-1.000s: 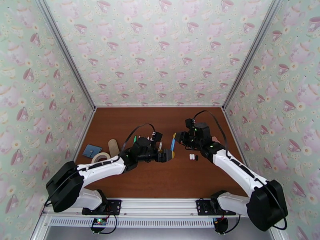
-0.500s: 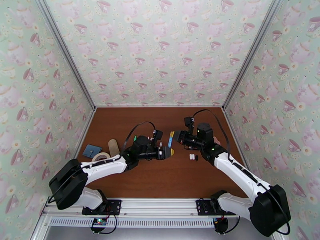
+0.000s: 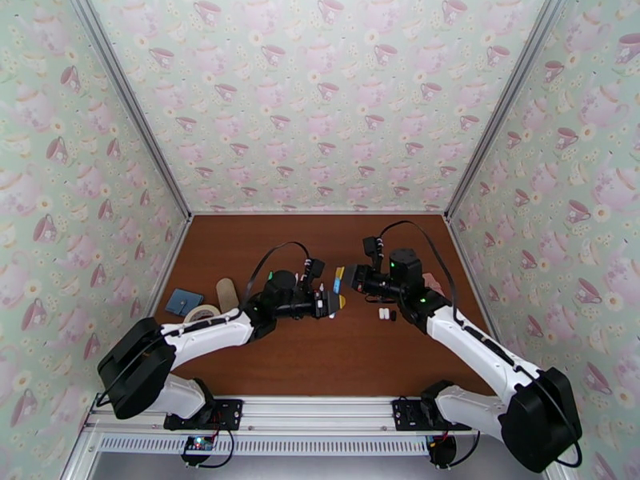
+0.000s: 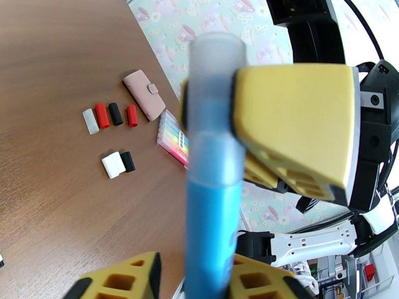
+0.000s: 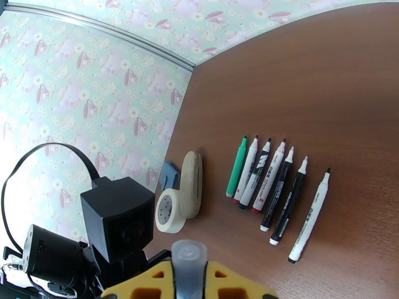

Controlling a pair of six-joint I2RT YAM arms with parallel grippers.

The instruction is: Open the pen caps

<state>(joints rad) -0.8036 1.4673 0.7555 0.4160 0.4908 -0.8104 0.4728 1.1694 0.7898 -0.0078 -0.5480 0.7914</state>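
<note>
At centre of top view: left hand [image 3: 330,302] and right hand [image 3: 350,279] meet above the counter [image 3: 320,362], with the blue pen [image 3: 338,278] between them.
Change: left hand, wide a second ago, has narrowed around the barrel.
Left hand state: one finger [image 4: 259,280] touches the barrel and a slit remains beside the other; firm grip cannot be told.
Right hand state: clamped on the frosted cap [image 5: 189,255].
Meaning: pull-apart likely follows once the barrel is secured.
Left wrist view: loose caps [image 4: 109,115] at left of frame.
Right wrist view: seven uncapped pens [image 5: 272,195] in a row.
</note>
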